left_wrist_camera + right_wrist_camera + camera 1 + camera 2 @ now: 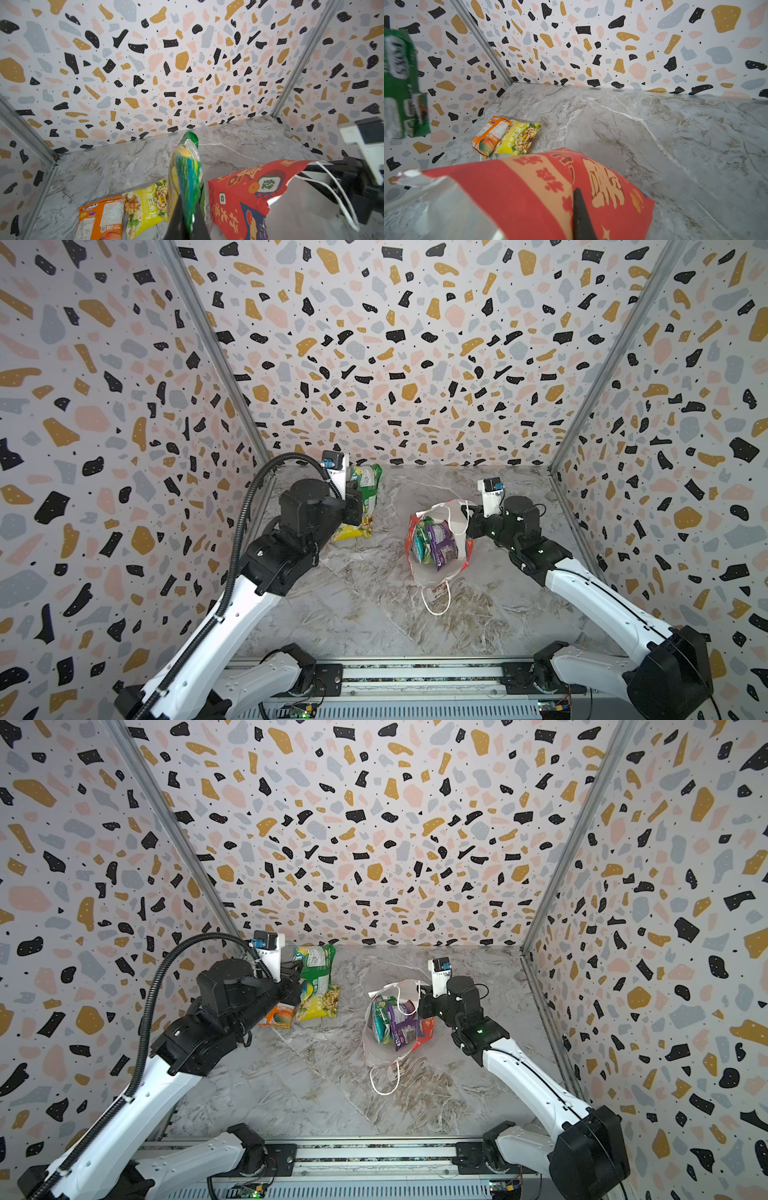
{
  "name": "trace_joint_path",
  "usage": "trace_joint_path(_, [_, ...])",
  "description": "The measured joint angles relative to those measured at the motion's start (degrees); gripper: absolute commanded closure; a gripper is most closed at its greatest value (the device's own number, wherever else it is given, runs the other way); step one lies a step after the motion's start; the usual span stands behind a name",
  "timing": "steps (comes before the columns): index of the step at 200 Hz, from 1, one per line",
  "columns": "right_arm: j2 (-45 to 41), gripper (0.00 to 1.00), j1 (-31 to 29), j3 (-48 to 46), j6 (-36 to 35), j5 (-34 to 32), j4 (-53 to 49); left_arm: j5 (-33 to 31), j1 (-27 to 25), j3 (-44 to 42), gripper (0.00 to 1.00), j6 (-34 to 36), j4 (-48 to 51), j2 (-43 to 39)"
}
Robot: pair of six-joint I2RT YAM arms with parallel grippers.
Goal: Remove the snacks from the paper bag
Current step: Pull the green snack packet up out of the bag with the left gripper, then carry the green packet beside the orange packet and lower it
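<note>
Green crinkly plastic is what my left fingers (180,207) are clamped on. The green packet (187,170) is pinched by one short end and hangs clear of the desk (374,614), with its long axis carrying straight on from the fingertips, edge-on to my left wrist view.

Below it, on the side away from the bag, the yellow packet (145,205) and the orange packet (99,218) lie flat and touch along their long edges. Judging by that, the place for this one is the bare desk just beside the yellow packet, on its bag side. I would have to go down and lay the packet over flat rather than drop it on end.

My right fingers (579,207) are pinched on the rim of the red paper bag (465,547), with one finger showing against the outer wall. I cannot see the other, which is presumably inside. That grip holds the mouth open upward.

Inside, the purple packet (442,543) and the teal packet (422,541) stand side by side with their long axes running from the mouth toward the bottom. In both top views they lie to the right of my left fingers, well apart across open desk. My right arm is nearer but tied up with the rim, so I expect the left to make the next reach.
</note>
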State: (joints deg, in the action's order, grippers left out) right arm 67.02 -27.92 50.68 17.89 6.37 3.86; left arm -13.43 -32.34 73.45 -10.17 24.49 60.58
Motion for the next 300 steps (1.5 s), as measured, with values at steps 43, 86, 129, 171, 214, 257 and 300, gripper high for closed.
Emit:
trace_joint_path(43, [0.0,1.00,0.3,0.0,0.0,0.0,0.0,-0.2,1.5,-7.5,1.00,-3.5,-4.1,12.6])
trace_joint_path(86, [0.0,1.00,0.7,0.0,0.0,0.0,0.0,0.9,2.1,-7.3,1.00,-5.6,-4.3,17.7])
trace_joint_path(129, [0.0,1.00,1.0,0.0,0.0,0.3,0.0,-5.8,3.3,-0.9,1.00,-6.4,6.9,17.4])
trace_joint_path(171, [0.0,1.00,1.2,-0.1,0.2,0.6,0.0,-13.9,5.0,-0.4,1.00,-6.4,20.5,12.6])
trace_joint_path(214, [0.0,1.00,1.2,-0.2,0.3,0.9,0.2,-25.4,7.5,-0.8,1.00,-5.4,30.3,15.3])
trace_joint_path(257, [0.0,1.00,1.2,-0.3,0.3,0.9,0.3,-33.4,9.0,-4.0,1.00,-3.3,32.2,18.3])
trace_joint_path(300, [-0.1,1.00,1.5,-0.5,0.5,0.8,0.5,-35.5,10.1,-6.3,1.00,-0.8,30.2,22.7])
